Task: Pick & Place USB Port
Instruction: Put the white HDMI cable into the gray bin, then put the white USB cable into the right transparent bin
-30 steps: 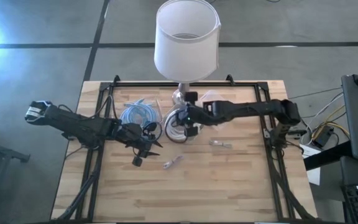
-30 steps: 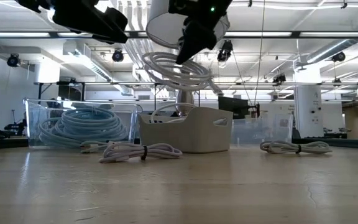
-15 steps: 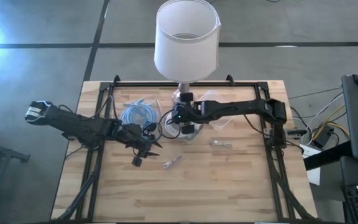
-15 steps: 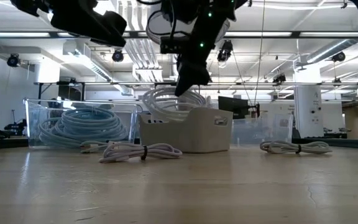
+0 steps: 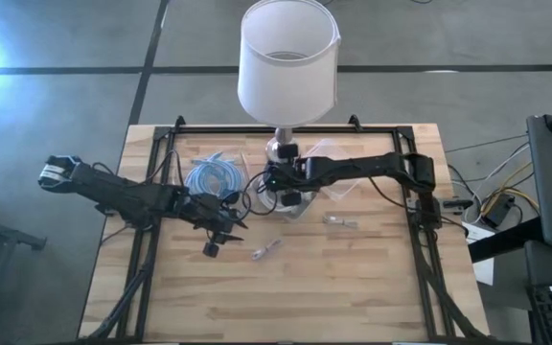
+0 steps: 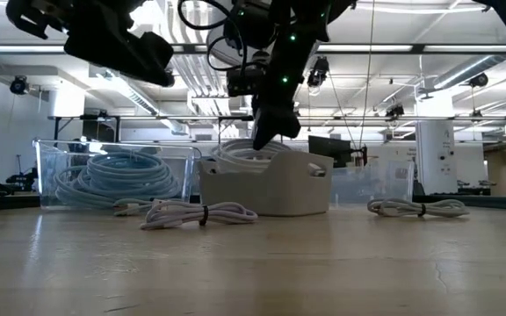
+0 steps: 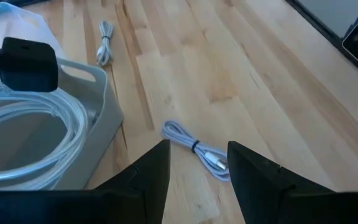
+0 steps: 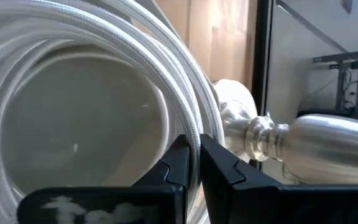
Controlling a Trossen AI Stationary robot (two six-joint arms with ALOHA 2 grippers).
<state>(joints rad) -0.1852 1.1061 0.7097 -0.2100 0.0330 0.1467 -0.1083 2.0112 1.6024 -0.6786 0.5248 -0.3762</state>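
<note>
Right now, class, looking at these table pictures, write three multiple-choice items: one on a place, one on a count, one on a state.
1. Where is the white coiled cable?
A. In the grey basket
B. On the bare table
C. In the clear bin

2. How many small bundled cables lie loose on the wooden table?
A. One
B. Two
C. Five

3. What state is the right hand in?
A. Wide open
B. Shut on the coiled cable
C. Shut on nothing

Answers: 1 A, the coil sits down inside the basket; 2 B, the high view shows two; 3 B, its fingers pinch a strand.
</note>
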